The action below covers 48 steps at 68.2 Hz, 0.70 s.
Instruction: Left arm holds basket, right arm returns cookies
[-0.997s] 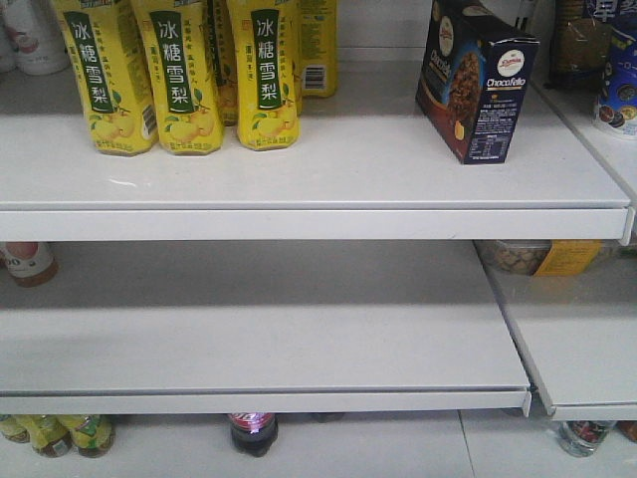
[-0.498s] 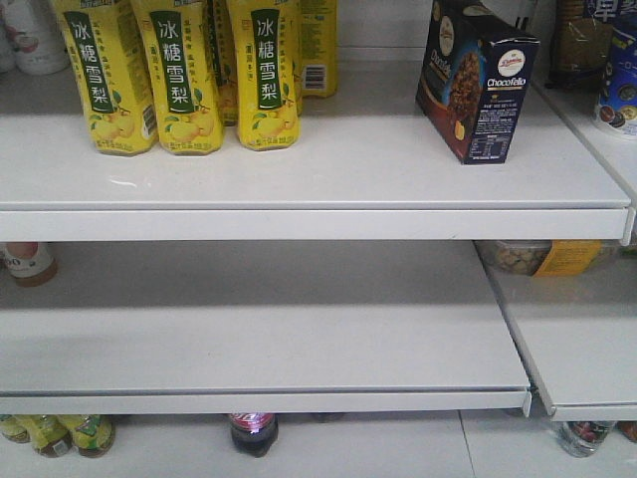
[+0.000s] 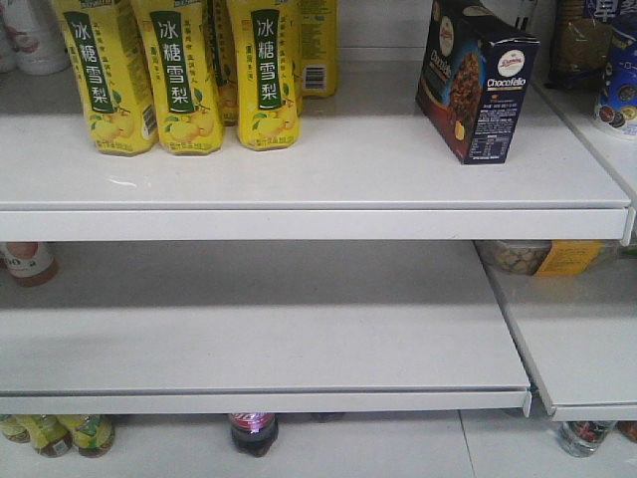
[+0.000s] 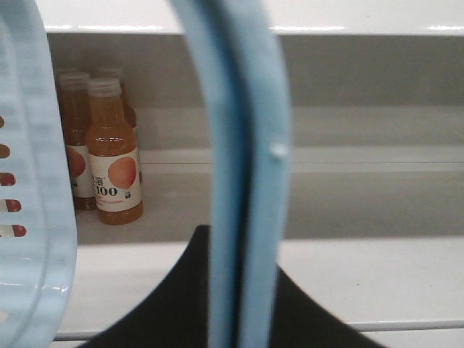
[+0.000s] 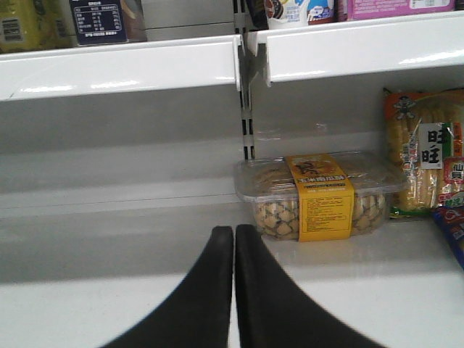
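The Danisa Chocofello cookie box (image 3: 476,80) stands upright on the right part of the top white shelf (image 3: 328,169), turned at an angle and well apart from the yellow pear-drink bottles (image 3: 179,75) at the left; nothing of mine touches it. My right gripper (image 5: 234,243) is empty, its flat black fingers pressed together, just before a clear tub of biscuits with a yellow label (image 5: 319,196) on the lower shelf. My left gripper (image 4: 239,283) has the basket's light blue handle (image 4: 243,167) running up through it, though I cannot tell how tightly it grips; the basket's slotted wall (image 4: 29,203) fills the left edge, with orange juice bottles (image 4: 112,163) behind.
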{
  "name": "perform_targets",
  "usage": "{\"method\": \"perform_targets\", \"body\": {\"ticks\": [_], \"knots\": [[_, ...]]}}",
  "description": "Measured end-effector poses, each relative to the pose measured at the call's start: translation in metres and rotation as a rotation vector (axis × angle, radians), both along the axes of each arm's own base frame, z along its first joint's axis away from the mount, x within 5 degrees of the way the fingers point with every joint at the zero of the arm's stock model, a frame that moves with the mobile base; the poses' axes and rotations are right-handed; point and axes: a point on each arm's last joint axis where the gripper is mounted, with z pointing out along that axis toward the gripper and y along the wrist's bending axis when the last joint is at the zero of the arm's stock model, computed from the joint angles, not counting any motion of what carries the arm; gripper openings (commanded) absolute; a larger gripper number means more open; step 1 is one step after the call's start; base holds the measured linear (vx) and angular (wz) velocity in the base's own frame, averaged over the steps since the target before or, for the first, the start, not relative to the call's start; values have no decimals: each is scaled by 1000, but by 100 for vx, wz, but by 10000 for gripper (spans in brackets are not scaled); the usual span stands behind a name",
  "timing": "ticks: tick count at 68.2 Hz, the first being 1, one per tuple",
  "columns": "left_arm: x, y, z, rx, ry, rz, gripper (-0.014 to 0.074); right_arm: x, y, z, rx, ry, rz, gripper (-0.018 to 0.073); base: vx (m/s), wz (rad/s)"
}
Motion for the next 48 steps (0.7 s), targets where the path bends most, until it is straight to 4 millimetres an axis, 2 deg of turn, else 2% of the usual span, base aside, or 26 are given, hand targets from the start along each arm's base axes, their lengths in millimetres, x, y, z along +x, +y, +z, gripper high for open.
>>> {"method": "perform_targets", "body": {"ticks": [48], "knots": [[0,0,0,0,0,0,-6,0,0,-1,1,8,5,-8,0,0]]}}
